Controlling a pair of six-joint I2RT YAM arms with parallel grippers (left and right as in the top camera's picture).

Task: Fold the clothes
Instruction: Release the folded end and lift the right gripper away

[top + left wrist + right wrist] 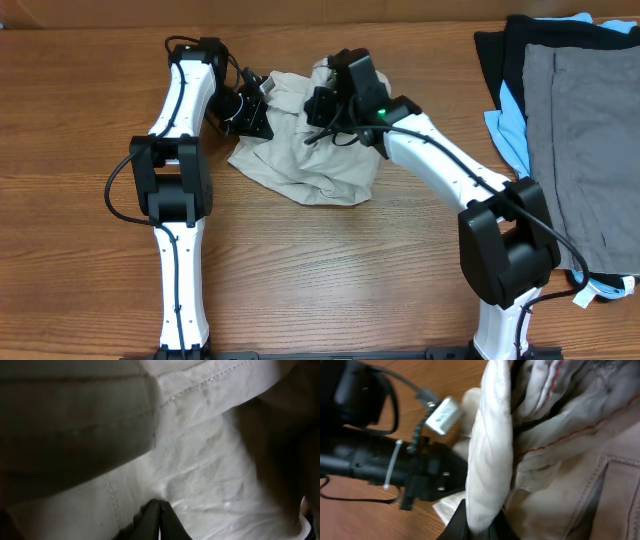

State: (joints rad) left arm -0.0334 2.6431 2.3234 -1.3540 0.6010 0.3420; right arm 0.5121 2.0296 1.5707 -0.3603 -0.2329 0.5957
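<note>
Right wrist view is showing, closest to the lens, the right gripper clamping its two dark fingers on a thick pale fold of the khaki shorts; the jaws are standing only as wide as this fold. Behind it the cloth is bunching, with red stitching and a seamed pocket. Farther back the left arm is reaching over the wooden table.

On the left wrist view the left gripper is pressing its jaws almost together, with only a thin pale line of cloth between them, and twill fabric is filling everything behind.

From overhead, the shorts are lying crumpled between both grippers, toward the far side of the table. Well apart at the right, a grey garment is lying flat over a black garment and a light-blue garment.
</note>
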